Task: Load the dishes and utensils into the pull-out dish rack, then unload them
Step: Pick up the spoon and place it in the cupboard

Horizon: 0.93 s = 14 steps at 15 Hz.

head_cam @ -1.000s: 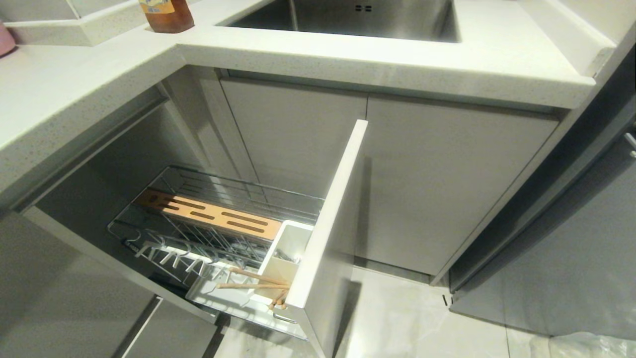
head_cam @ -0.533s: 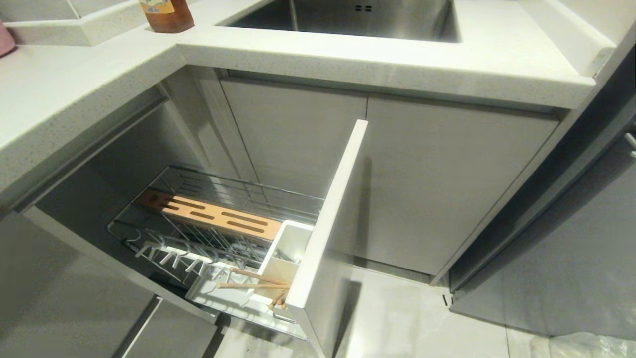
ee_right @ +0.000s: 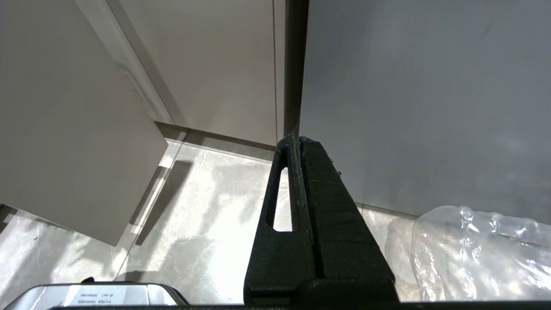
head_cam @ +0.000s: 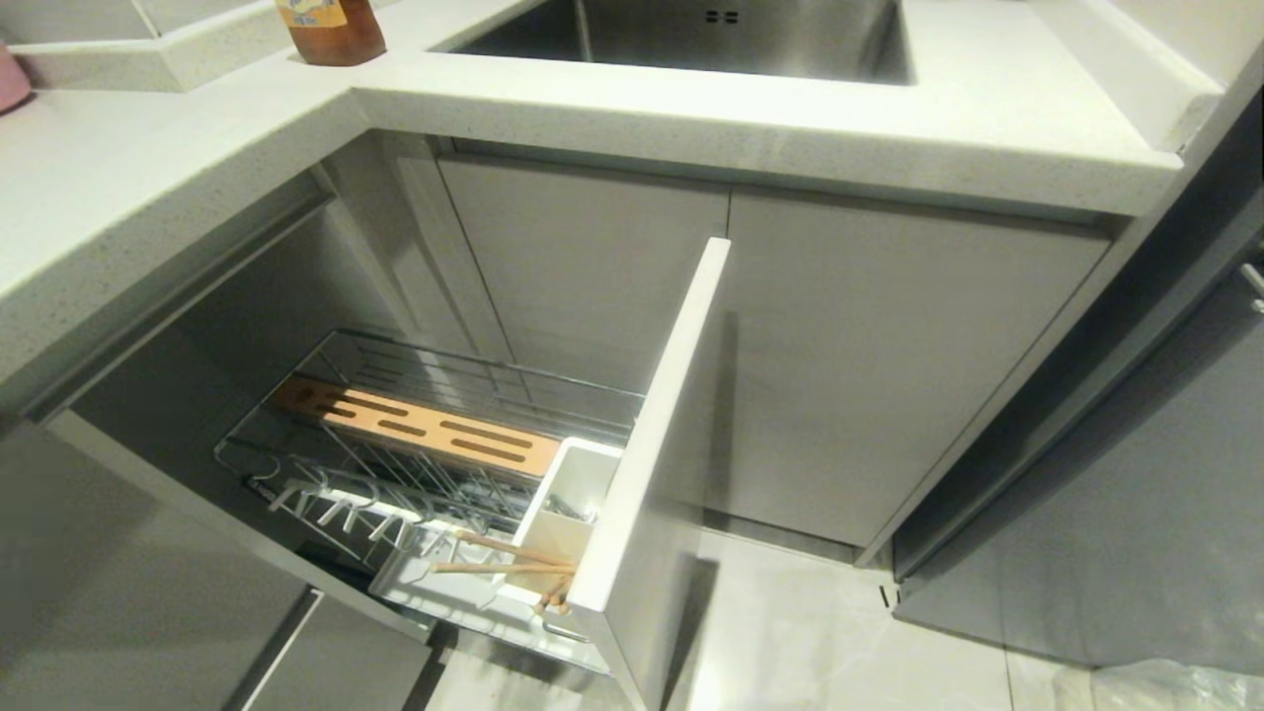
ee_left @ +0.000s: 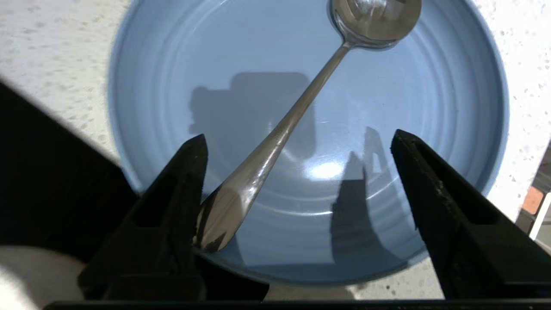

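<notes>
Hovering over the light-blue plate [ee_left: 310, 142], the left gripper [ee_left: 297, 142] has its black fingers spread wide apart, holding nothing; the metal spoon [ee_left: 297, 116] lies loose across the plate, its handle end resting on the rim just beside one finger. The plate sits on a speckled white countertop [ee_left: 47, 38]. Polished and thin, the spoon looks slippery and light, likely to skate on the glazed plate if nudged; pinching the slim handle near its middle seems the safest hold. The plate is stiff and breakable, best taken by its rim. Parked low beside the cabinet fronts, the right gripper [ee_right: 299, 142] has its fingers pressed together over a pale tiled floor [ee_right: 206, 215]. In the head view the pull-out dish rack [head_cam: 425, 464] stands drawn out under the counter, the wooden chopsticks [head_cam: 509, 558] leaning at its white utensil box [head_cam: 573, 494]; a steel sink [head_cam: 691, 39] sits above, and an amber bottle [head_cam: 331, 30] stands on the worktop
</notes>
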### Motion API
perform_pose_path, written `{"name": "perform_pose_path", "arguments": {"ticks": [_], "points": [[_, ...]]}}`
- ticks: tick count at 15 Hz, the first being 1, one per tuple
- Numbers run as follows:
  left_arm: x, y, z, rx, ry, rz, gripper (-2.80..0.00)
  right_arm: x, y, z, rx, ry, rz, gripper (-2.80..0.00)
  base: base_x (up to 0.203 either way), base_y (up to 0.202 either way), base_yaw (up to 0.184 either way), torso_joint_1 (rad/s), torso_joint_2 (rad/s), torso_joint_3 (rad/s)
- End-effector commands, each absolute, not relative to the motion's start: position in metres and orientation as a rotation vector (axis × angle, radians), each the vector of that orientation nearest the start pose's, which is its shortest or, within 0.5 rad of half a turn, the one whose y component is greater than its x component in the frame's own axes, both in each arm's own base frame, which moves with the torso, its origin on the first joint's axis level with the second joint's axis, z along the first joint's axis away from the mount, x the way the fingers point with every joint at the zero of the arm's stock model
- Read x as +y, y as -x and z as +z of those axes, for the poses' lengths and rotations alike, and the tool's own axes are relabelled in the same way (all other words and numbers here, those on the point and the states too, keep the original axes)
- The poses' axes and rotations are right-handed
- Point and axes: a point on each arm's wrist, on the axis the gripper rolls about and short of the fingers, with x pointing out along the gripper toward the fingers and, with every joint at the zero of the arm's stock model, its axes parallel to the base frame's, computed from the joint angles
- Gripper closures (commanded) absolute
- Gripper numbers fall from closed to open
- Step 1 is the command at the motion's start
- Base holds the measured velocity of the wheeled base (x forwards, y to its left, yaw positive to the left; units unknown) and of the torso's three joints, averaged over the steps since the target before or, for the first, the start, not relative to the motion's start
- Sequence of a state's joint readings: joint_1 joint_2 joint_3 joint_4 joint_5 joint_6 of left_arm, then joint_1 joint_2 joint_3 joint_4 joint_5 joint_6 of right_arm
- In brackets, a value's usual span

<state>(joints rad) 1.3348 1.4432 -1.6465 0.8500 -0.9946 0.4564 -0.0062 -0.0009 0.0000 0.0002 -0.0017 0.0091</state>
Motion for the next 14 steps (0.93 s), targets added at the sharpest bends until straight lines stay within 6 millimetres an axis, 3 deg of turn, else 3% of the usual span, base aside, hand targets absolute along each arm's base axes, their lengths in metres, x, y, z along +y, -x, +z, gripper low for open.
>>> {"name": "perform_pose_path", "arguments": {"ticks": [1, 14], "points": [[0.180, -0.065, 0.349, 0.326, 0.151, 0.247, -2.80, 0.000, 0.023, 0.075, 0.000, -0.009, -0.008, 0.00, 0.000, 0.000, 0.000, 0.000, 0.00, 0.000], [0.196, -0.083, 0.348, 0.332, 0.054, 0.240, -2.80, 0.000, 0.023, 0.075, 0.000, -0.009, -0.008, 0.00, 0.000, 0.000, 0.000, 0.000, 0.00, 0.000]]}}
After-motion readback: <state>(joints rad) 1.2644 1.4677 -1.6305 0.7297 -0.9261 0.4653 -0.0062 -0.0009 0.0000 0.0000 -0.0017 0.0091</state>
